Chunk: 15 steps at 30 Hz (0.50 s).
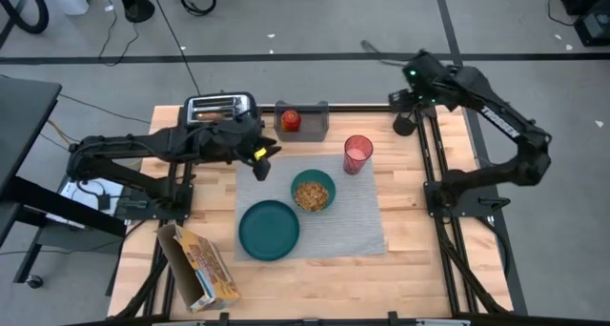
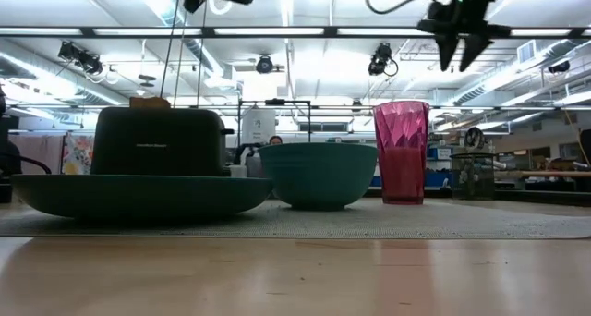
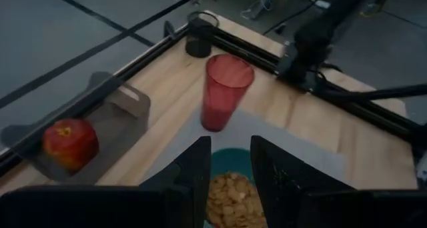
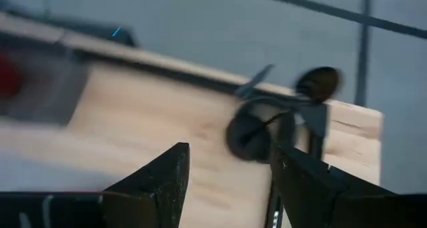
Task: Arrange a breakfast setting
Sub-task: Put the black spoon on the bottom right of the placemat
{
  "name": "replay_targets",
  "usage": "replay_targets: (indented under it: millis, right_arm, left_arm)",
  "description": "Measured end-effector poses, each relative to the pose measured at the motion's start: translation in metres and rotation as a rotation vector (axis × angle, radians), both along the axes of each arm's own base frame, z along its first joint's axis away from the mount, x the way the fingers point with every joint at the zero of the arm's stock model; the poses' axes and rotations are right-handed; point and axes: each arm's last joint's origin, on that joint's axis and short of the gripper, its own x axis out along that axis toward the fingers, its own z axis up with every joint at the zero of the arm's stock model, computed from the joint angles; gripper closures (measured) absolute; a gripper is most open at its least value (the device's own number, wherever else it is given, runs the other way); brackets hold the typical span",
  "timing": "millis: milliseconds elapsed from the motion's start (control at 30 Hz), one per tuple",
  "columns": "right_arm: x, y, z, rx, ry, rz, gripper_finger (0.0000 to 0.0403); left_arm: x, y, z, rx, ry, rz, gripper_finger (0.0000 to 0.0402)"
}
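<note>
A grey ribbed placemat [image 1: 355, 221] lies mid-table. On it are a teal plate [image 1: 269, 230], a teal bowl [image 1: 313, 191] holding cereal, and a translucent red cup [image 1: 357, 154]. A red fruit [image 1: 290, 121] sits in a grey tray. A toast slice [image 2: 148, 102] sticks up out of the black toaster [image 1: 221, 107]. A metal spoon [image 4: 319, 83] seems to stand in a black round holder [image 1: 404, 126]. My left gripper [image 1: 262, 161] is open and empty, above the bowl's far left side. My right gripper [image 2: 459, 34] is open and empty, high over the holder.
A cereal box [image 1: 202, 266] lies at the near left of the table. The grey tray [image 1: 303, 119] and the toaster stand along the far edge. Bare wood shows at the table's near right [image 1: 419, 269].
</note>
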Motion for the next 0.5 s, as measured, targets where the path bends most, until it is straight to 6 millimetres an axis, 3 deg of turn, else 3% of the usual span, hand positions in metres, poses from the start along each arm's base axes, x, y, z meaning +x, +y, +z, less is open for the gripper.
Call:
replay_targets:
  millis: [267,500]
  right_arm:
    - [-0.034,0.004,-0.024,-0.156,-0.088,-0.286,0.019]
    - [-0.05,-0.002,-0.078,-0.22,-0.168,-0.421,0.019]
  left_arm:
    - [-0.005,-0.011,0.004,0.013,-0.011,-0.052,0.0287]
    - [-0.004,-0.009,0.007,0.008,-0.045,-0.039,0.0287]
